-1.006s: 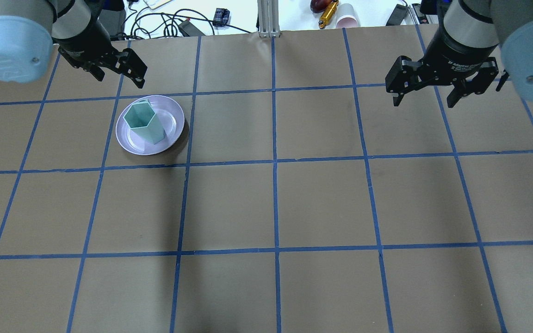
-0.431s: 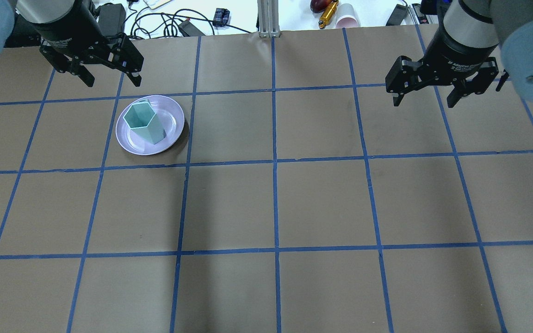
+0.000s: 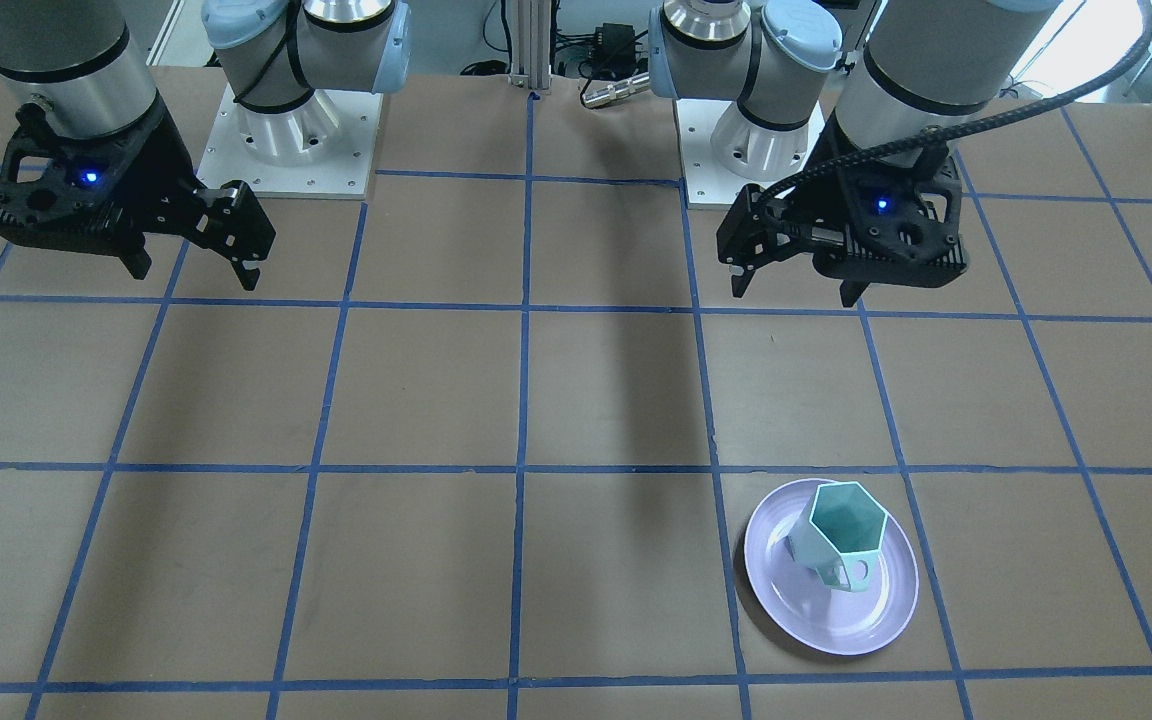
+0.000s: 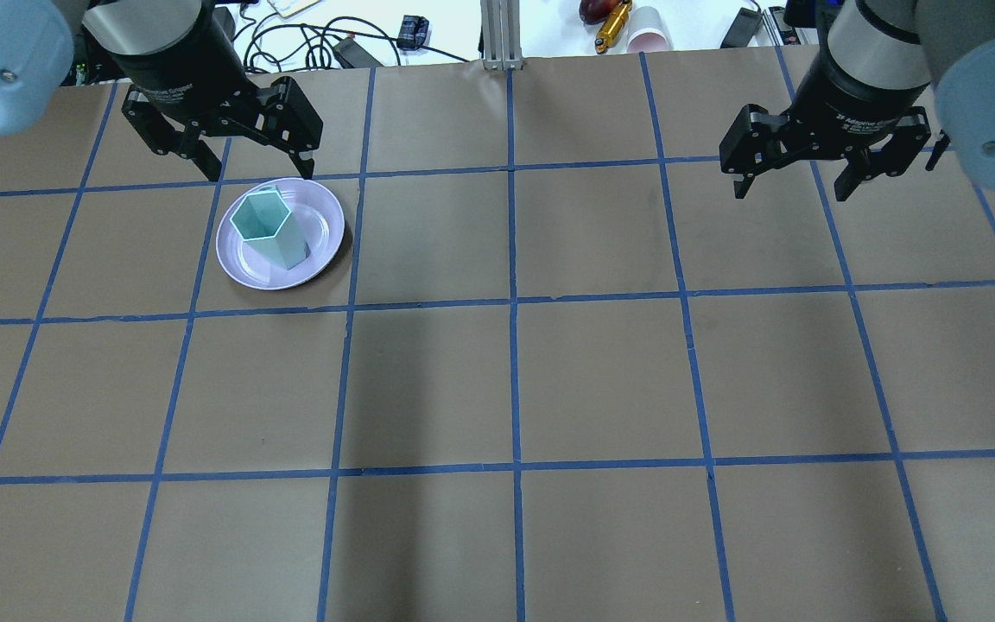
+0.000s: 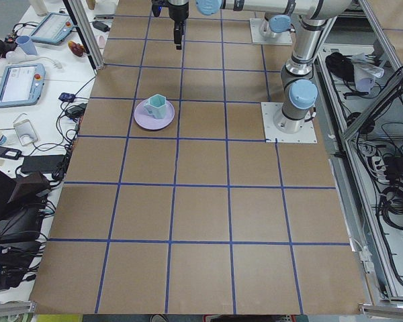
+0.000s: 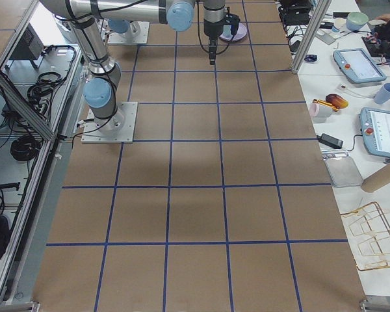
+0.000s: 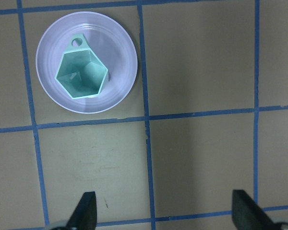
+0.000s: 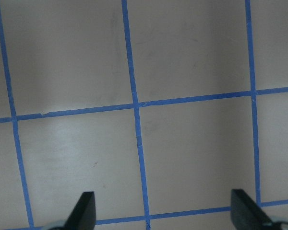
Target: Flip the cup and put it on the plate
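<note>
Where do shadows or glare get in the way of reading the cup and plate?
Overhead exterior: the plate throws a dark crescent to its right, and the cup reads clearly. Left wrist: both sharp, evenly lit. Right wrist: only soft shading on the table.

We see bright, even light from above on the brown worktop [image 4: 601, 380], with soft, broad shadows down its middle (darkest in the front-facing view). The plate [image 4: 322, 226] throws a short dark shadow rightward in the overhead view. The right wrist view shows no glare.
</note>
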Available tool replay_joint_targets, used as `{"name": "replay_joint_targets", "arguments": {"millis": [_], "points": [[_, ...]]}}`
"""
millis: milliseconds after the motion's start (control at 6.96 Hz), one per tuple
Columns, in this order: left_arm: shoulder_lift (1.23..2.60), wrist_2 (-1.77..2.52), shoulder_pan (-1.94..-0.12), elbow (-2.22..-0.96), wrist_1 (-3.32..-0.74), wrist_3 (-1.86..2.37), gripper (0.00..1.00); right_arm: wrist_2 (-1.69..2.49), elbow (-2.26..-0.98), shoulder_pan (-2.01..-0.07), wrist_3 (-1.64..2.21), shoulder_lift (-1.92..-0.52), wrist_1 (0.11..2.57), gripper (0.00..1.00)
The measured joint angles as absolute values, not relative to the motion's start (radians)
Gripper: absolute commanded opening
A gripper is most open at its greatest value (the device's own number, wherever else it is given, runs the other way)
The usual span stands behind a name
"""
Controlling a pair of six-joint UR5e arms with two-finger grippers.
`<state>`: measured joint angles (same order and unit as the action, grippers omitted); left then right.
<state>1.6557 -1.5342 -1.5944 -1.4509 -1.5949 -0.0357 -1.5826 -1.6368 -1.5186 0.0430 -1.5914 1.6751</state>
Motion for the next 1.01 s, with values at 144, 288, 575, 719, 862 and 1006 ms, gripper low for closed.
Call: {"name": "replay_joint_targets", "arguments": {"millis": [144,288,575,719,862,1006], "points": [[1.641,-1.534,-1.597,-1.464,-1.603,-0.028,1.0,-1.583,-1.637,-1.519,0.043,-1.591,1.675,1.0],[1.629,-1.533,-1.592,-1.47,-1.62,-0.02,1.0,-1.583,-1.637,-1.519,0.043,-1.591,1.675,1.0],[1.622,-1.534,-1.588,-1.472,-1.633,-0.013,1.0,-1.583,-1.637,-1.519,0.043,-1.592,1.675,1.0],[1.622,-1.533,-1.586,-1.473,-1.631,-0.012,1.0,-1.583,-1.637,-1.519,0.043,-1.592,1.675,1.0],[1.622,-1.532,-1.586,-1.473,-1.625,-0.011,1.0,-1.583,-1.637,-1.519,0.043,-1.592,1.675,1.0],[1.622,-1.532,-1.586,-1.473,-1.619,-0.01,1.0,-1.583,-1.637,-1.519,0.043,-1.591,1.675,1.0]]}}
